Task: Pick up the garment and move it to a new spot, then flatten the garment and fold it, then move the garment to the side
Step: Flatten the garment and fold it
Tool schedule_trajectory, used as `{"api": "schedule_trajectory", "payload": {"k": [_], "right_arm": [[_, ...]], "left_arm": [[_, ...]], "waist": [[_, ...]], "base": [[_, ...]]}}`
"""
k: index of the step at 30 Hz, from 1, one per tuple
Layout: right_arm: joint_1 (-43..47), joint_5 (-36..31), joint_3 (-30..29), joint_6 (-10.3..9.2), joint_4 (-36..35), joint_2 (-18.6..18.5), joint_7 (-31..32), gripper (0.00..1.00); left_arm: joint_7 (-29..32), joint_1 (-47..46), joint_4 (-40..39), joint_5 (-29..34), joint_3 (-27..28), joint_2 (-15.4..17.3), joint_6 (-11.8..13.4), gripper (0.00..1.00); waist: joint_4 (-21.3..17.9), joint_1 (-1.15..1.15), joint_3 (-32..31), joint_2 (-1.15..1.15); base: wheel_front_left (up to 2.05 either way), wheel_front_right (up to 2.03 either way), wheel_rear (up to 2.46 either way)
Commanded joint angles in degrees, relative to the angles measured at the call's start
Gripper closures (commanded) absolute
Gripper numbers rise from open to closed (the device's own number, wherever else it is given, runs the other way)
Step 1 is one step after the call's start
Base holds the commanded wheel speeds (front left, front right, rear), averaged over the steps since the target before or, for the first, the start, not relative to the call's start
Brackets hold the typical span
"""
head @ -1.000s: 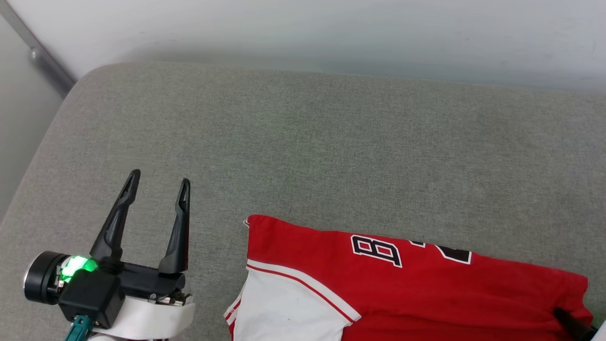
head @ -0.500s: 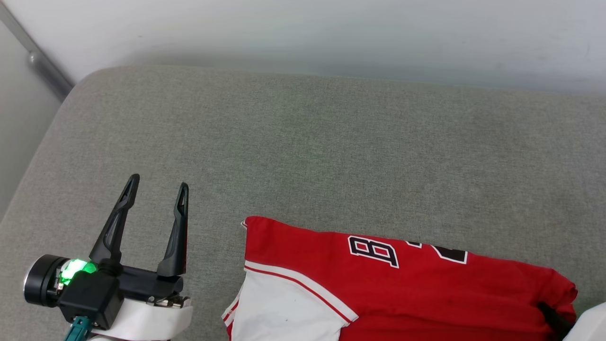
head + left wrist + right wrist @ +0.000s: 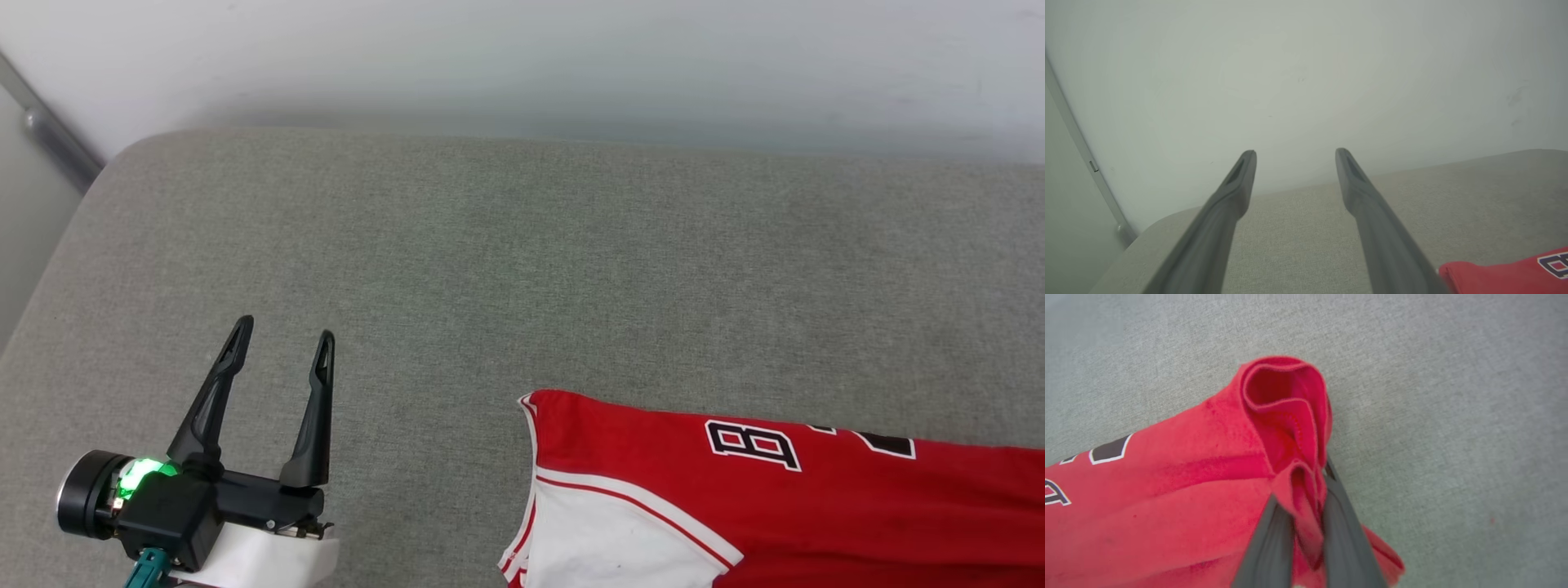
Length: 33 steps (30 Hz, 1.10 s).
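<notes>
Garment [image 3: 816,523] — "8" or "B" legible — gripped by right pincer [image 3: 1300,482].

We see a grey fabric cushion [image 3: 490,269] with a rounded corner against a pale wall [image 3: 522,57]; a metal strip [image 3: 49,137] runs beside it.

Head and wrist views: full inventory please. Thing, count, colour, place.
garment: 1, red with a white sleeve and black white-edged lettering, lower right of the head view, lying on the padded surface.
padded surface: 1, grey fabric, under everything.
wall: 1, pale, behind the surface.
rail: 1, grey metal, far left against the wall.
left gripper: 1, black, lower left, jaws open and empty, apart from the garment.
right gripper: 1, dark grey, jaws shut on a bunched red edge of the garment.
</notes>
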Motion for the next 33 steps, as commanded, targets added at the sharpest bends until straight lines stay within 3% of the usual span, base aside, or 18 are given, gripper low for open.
{"api": "schedule_trajectory", "payload": {"k": [1, 9, 21, 26, 33], "right_arm": [[-1.0, -0.2, 0.2, -0.04, -0.2, 0.3, -0.2, 1.0], [1.7, 3.4, 8.2, -0.03, -8.5, 1.6, 4.7, 1.0], [4.2, 6.2, 22.3, -0.03, -23.5, 8.7, 13.6, 1.0], [2.5, 6.6, 28.5, -0.02, -24.3, 11.8, 14.8, 1.0], [-1.0, 5.2, 35.2, -0.02, -19.8, 13.5, 12.3, 1.0]], "left_arm": [[-0.1, 0.5, 0.0, 0.0, 0.1, -0.2, -0.2, 0.0], [-0.1, 1.0, -0.4, 0.3, 0.3, -0.3, -0.2, 0.0], [-0.1, 0.6, -1.5, -0.4, -0.4, -0.8, -0.3, 0.0], [-0.1, 0.3, -1.3, -0.5, -0.5, -1.0, -0.3, 0.0], [-0.1, -0.4, -1.4, -0.6, -1.4, -1.2, -0.3, 0.0]], "waist": [[-0.2, 0.0, -0.2, 0.0], [-1.5, 0.0, -1.4, 0.0], [-0.3, 0.0, -1.7, 0.0], [0.9, 0.0, -1.9, 0.0], [3.2, 0.0, -1.7, 0.0]], "base": [[0.0, 0.0, 0.0], [0.0, 0.0, 0.0], [0.0, 0.0, 0.0], [0.0, 0.0, 0.0], [0.0, 0.0, 0.0]]}}
